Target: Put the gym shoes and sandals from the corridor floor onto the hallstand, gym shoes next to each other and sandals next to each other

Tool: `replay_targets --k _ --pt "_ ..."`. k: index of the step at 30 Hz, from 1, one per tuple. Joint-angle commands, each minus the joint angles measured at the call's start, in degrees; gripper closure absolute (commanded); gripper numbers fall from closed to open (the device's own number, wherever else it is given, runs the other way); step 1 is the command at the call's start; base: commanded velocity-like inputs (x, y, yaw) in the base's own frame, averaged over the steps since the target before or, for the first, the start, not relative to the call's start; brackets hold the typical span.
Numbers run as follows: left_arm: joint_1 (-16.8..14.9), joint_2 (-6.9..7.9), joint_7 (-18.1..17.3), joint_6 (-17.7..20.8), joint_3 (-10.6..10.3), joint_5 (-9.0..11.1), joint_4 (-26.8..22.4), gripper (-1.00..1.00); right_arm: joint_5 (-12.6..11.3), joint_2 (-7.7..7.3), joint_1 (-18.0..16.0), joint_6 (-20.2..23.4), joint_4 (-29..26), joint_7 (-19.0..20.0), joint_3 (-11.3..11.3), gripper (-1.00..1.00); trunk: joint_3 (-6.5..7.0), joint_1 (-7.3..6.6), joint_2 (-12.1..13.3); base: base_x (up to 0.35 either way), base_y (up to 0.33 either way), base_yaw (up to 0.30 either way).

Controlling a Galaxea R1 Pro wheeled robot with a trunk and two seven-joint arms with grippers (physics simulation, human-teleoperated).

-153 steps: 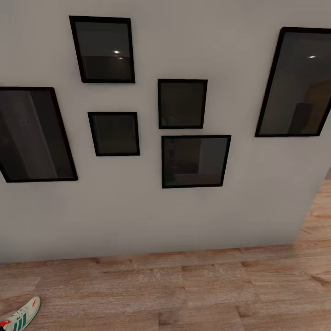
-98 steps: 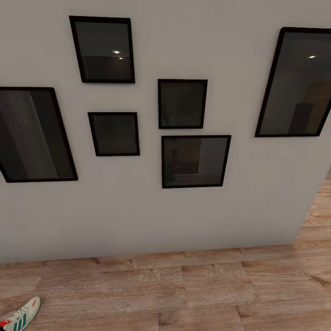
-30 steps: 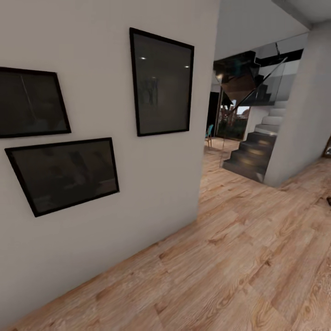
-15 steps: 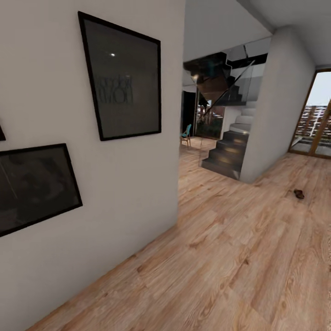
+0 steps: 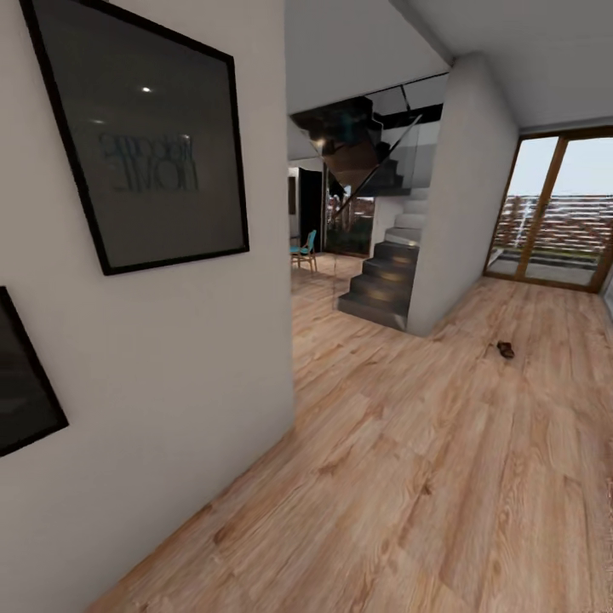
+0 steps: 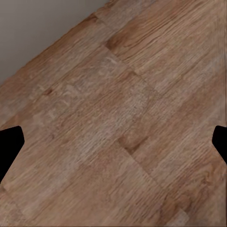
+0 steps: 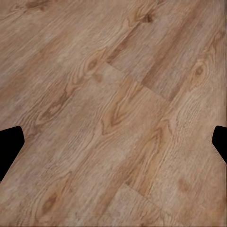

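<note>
View swung right since before; sandal [image 5: 506, 350] far down corridor floor [image 5: 409, 477].

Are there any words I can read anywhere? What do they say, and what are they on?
"Welcome HOME": faint, dark letters on the big black-framed picture on the wall, and they look mirrored.
The other frame shows no words.
No words show on the floor, the stairs, or in either wrist view.

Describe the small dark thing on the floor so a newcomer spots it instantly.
Start at the tall wood-framed glass door, then drop to the light brown wood-plank floor before it. The small dark brown object, likely a sandal, lies right of the dark staircase, alone on bare planks.
</note>
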Motion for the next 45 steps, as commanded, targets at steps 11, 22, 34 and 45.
replay_targets --k 11,22,34,45 --pt "0.0 0.05 0.0 -0.2 0.0 0.3 0.0 -1.00 0.0 0.01 -0.1 -0.2 0.1 0.0 -0.1 -1.00 -0.06 0.03 0.0 0.333 0.000 -0.271" --pt "0.0 0.08 0.0 -0.2 0.0 0.3 0.0 -1.00 0.0 0.05 -0.1 -0.2 0.1 0.0 -0.1 -1.00 -0.06 0.03 0.0 0.334 0.000 -0.271" --pt "0.0 0.09 0.0 -0.2 0.0 0.3 0.0 -1.00 0.0 0.05 -0.1 -0.2 0.1 0.1 -0.1 -1.00 -0.06 0.03 0.0 0.338 0.000 -0.271" --pt "0.0 0.09 0.0 -0.2 0.0 0.2 0.0 -1.00 0.0 0.06 -0.1 -0.2 0.1 0.1 -0.1 -1.00 -0.06 0.03 0.0 0.338 0.000 -0.271"
